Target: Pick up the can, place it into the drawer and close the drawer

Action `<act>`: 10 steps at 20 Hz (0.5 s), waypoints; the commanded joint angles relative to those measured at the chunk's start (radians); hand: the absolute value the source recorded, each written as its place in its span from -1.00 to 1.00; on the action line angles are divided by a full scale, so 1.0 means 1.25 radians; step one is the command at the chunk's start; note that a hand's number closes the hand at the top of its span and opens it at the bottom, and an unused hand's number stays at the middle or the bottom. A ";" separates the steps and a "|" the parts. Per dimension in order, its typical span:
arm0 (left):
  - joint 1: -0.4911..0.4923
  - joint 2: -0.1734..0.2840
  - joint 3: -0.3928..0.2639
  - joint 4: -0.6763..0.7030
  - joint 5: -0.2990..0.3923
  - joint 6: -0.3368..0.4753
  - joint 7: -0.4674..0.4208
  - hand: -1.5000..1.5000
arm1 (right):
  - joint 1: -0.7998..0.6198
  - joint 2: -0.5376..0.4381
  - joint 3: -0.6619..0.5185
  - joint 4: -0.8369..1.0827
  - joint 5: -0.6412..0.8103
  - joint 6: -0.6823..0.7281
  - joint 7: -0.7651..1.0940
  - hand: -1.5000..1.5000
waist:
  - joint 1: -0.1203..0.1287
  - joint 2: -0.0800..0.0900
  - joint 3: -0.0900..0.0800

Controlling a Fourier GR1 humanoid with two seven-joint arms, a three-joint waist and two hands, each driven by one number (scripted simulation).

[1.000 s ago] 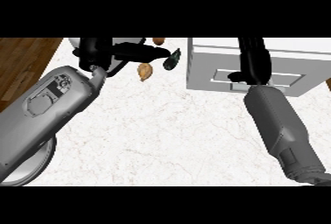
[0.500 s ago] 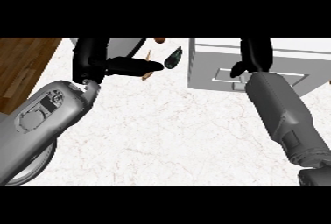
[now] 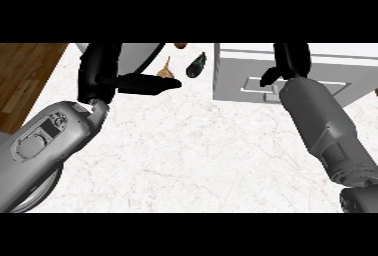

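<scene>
The can shows nowhere in the head view. The grey drawer unit stands at the back right, its handle facing me. My right hand reaches over the unit's top behind the front panel, and the view's top edge cuts it off. Whether it holds anything is hidden. My left hand rests at the back left, fingers up and thumb pointing right, open and holding nothing.
A pale grey rounded object sits behind the left hand. Next to it lie a tan pear-shaped item, a dark oblong item and a small brown thing. A wooden floor borders the white marble counter on the left.
My right forearm has pushed forward, bringing the hand farther over the drawer unit. The left arm has drawn back toward me and a little to the left.
</scene>
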 commanded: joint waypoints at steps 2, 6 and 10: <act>0.027 0.014 0.004 -0.035 -0.004 0.001 0.003 -1.00 | -0.051 0.051 -0.106 -0.028 -0.134 0.015 -0.069 -1.00 | 0.025 -0.004 0.002; 0.036 0.008 0.016 -0.018 -0.010 0.013 -0.003 -1.00 | -0.072 0.090 -0.161 -0.037 -0.203 0.053 -0.113 -1.00 | 0.008 -0.007 0.001; 0.065 0.030 0.026 -0.042 -0.003 -0.012 -0.004 -1.00 | -0.084 0.089 -0.236 -0.056 -0.298 0.120 -0.176 -1.00 | -0.007 -0.013 0.001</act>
